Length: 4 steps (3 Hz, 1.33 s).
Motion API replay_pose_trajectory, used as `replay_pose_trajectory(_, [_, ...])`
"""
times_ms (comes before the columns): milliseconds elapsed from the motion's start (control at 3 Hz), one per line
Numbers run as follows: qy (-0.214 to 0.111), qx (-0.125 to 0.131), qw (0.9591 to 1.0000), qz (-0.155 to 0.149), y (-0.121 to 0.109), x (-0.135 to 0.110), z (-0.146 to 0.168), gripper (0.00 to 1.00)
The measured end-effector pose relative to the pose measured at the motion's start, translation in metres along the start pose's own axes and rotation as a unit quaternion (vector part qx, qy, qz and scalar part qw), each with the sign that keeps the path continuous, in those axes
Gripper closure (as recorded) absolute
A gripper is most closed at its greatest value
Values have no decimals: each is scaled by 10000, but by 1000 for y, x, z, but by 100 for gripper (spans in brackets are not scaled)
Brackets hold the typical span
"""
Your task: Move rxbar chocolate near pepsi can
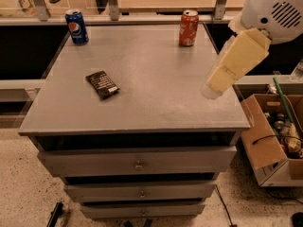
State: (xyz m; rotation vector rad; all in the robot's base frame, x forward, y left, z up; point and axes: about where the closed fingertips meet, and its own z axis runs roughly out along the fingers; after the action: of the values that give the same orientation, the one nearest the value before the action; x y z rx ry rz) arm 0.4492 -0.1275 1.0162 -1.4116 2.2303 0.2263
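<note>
The rxbar chocolate (102,84), a flat dark bar with pale lettering, lies on the left half of the grey table top (156,93). At the far left corner stands the blue pepsi can (76,26), upright and well apart from the bar. My gripper (211,90) is at the end of the cream arm (239,58), hanging over the table's right edge, far to the right of the bar and touching nothing.
A red soda can (189,28) stands upright at the far right of the table. The table is a drawer cabinet (137,164). An open cardboard box (272,141) full of clutter sits on the floor at the right. A rail (142,18) runs behind the table.
</note>
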Motion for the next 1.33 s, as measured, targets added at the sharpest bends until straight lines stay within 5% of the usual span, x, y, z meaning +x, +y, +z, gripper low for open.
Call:
replay_pose_trajectory(333, [-1, 1, 10000, -1, 0, 0, 0, 0])
replay_pose_trajectory(1333, [451, 223, 9926, 1105, 23, -39, 59, 0])
